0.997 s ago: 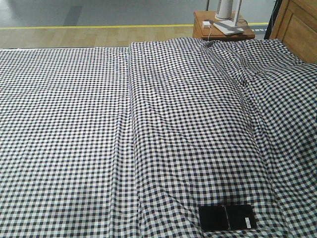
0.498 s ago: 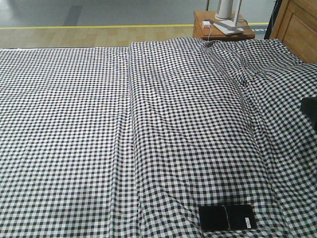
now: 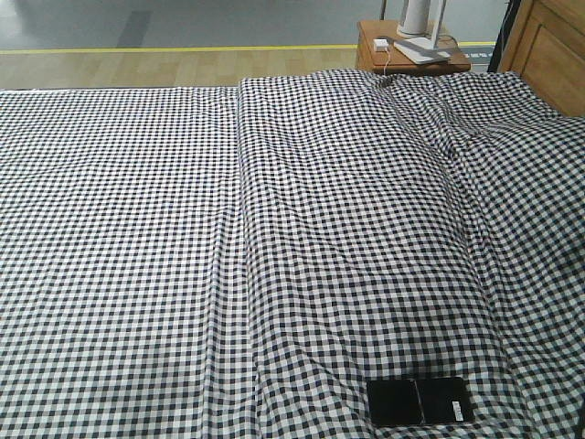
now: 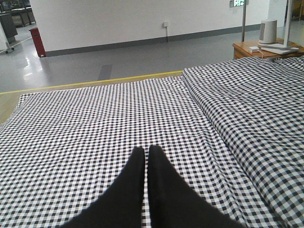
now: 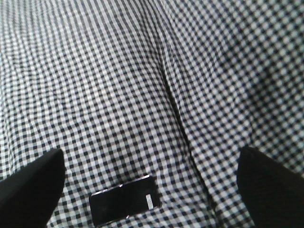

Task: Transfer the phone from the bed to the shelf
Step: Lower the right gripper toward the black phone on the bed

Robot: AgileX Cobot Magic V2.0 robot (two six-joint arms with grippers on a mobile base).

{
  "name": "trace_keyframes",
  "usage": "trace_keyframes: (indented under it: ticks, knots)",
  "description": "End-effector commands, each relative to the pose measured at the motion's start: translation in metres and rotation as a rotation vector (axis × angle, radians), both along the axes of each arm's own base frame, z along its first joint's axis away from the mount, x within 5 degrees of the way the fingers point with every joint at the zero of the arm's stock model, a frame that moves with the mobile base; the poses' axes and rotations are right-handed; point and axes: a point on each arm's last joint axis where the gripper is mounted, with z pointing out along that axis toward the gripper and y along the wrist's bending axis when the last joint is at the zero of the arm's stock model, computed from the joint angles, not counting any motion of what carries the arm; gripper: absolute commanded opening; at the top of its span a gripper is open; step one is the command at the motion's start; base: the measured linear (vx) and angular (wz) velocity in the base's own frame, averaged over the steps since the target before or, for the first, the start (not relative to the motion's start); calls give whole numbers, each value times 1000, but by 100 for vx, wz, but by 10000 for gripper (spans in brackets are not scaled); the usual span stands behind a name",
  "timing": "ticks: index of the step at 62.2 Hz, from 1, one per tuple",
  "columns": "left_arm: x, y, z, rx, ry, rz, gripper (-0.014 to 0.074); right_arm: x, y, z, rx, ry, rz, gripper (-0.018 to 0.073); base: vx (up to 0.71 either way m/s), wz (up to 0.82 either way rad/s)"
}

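Lying flat on the bed (image 3: 137,229), the phone (image 5: 124,206) rests on the gingham sheet, a seam across its glossy black face and a small white sticker near one end. From the right wrist view, the right claw (image 5: 149,152) is poised over the sheet with its fingers (image 5: 28,185) spread wide apart, gripping nothing; the phone sits under the gap, nearer the left-hand finger, touching neither. The left claw (image 4: 146,159) has its fingers pressed together, empty, over bare sheet, with a brown bedside tabletop (image 4: 266,47) far ahead to its right carrying white objects
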Motion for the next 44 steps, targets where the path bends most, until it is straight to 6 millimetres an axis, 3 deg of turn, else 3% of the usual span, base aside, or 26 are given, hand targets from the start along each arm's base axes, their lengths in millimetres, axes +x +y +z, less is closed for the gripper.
trace_keyframes:
  ticks: [1, 9, 24, 36, 44]
  knots:
    - [-1, 0, 15, -11, -108, -2, 1, 20, -17, -6, 40, -28, 18, 691, 0, 0]
    - [-1, 0, 15, -11, -108, -2, 1, 41, -38, -41, 126, 44, 67, 687, 0, 0]
    - [-1, 0, 15, -11, -108, -2, 1, 71, -78, -131, 265, 177, 182, 678, 0, 0]
    - [-1, 0, 15, -11, -108, -2, 1, 80, -85, -201, 325, 298, 303, 672, 0, 0]
    - [-1, 0, 15, -11, -108, -2, 1, 84, -80, -236, 388, 321, 388, 669, 0, 0]
